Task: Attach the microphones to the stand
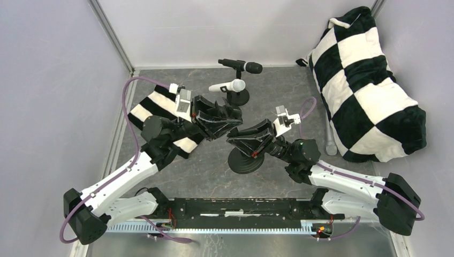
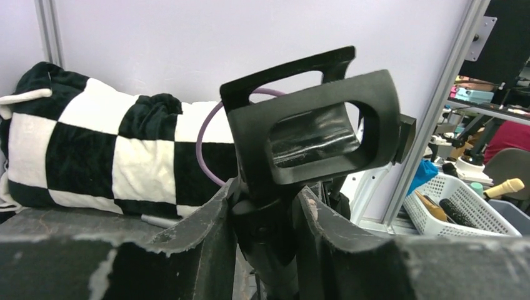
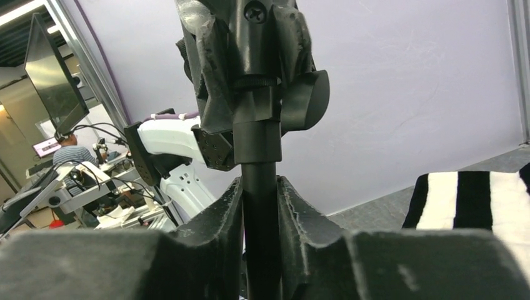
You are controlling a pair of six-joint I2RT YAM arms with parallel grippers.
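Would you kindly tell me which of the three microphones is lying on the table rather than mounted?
The silver-grey microphone, lying flat beside the checkered cushion. The black microphone and white microphone are both raised on the far stand.

The near stand (image 1: 245,163) stands in the middle of the desk (image 1: 214,174), in front of the far stand (image 1: 239,98). The right claw (image 1: 232,140) grips its pole, and the left claw (image 1: 235,119) grips higher up. The far stand carries the back microphone (image 1: 243,66) and the front microphone (image 1: 227,85). A third microphone (image 1: 330,136) lies to the right, beside the cloth bag (image 1: 369,85).
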